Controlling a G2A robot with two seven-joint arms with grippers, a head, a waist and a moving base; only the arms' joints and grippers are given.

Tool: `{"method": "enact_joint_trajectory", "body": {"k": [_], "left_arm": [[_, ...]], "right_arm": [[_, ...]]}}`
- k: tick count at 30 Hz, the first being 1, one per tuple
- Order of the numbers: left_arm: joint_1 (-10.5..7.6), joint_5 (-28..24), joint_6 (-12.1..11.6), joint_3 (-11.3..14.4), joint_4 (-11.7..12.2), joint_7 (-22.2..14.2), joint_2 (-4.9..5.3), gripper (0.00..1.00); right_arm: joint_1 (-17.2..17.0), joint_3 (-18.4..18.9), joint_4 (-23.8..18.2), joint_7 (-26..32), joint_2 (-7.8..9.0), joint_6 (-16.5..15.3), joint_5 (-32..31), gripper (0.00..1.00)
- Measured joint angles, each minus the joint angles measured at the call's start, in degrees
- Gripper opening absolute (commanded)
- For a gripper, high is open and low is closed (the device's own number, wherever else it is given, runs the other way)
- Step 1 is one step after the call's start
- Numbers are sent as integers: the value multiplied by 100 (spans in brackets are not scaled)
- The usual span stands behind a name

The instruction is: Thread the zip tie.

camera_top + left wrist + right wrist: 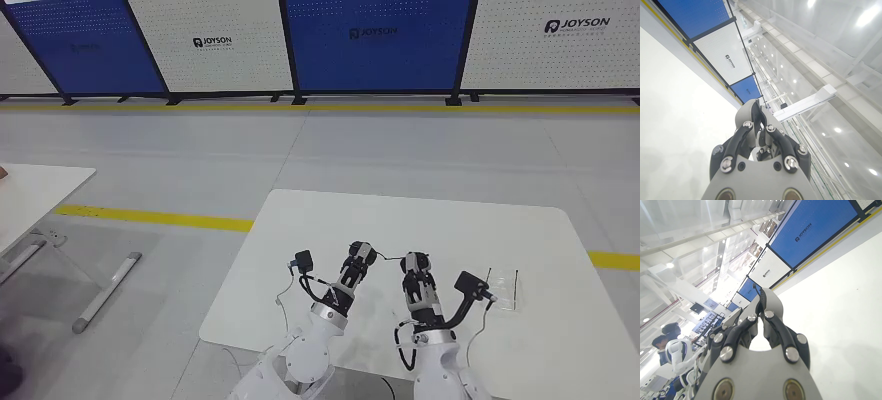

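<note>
Both grippers hover close together over the near middle of the white table [420, 225]. A thin black zip tie [390, 257] spans the short gap between them. My right gripper [761, 294] is shut on the zip tie [756, 290], and the tie's small square head sticks out past the fingertips. In the top view the right gripper [413, 264] points away from the robot. My left gripper [758, 108] is shut, with a thin black strand at its tips that appears to be the tie's other end. The left gripper [361, 252] sits just left of the right one.
A few spare black zip ties [503, 287] lie on the table to the right of the arms. The far half of the table is bare. Another white table [35, 190] stands off to the left across a floor gap.
</note>
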Motion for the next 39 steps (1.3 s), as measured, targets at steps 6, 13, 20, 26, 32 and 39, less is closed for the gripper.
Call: {"method": "enact_joint_trajectory", "body": {"k": [6,13,20,26,32,39], "left_arm": [[0,0,0,0,0,0,0,0],[0,0,0,0,0,0,0,0],[0,0,0,0,0,0,0,0],[0,0,0,0,0,0,0,0],[0,0,0,0,0,0,0,0],[-8,-26,13,-5,-4,-9,-4,0]], "right_arm": [[135,16,215,-63,-38,-110,324,0],[123,71,200,-76,-34,-44,163,0],[65,89,143,-65,-32,-40,78,0],[103,32,189,8,-45,-118,86,0],[170,52,288,-4,-58,-168,151,0],[92,109,199,-110,-52,-155,21,0]]}}
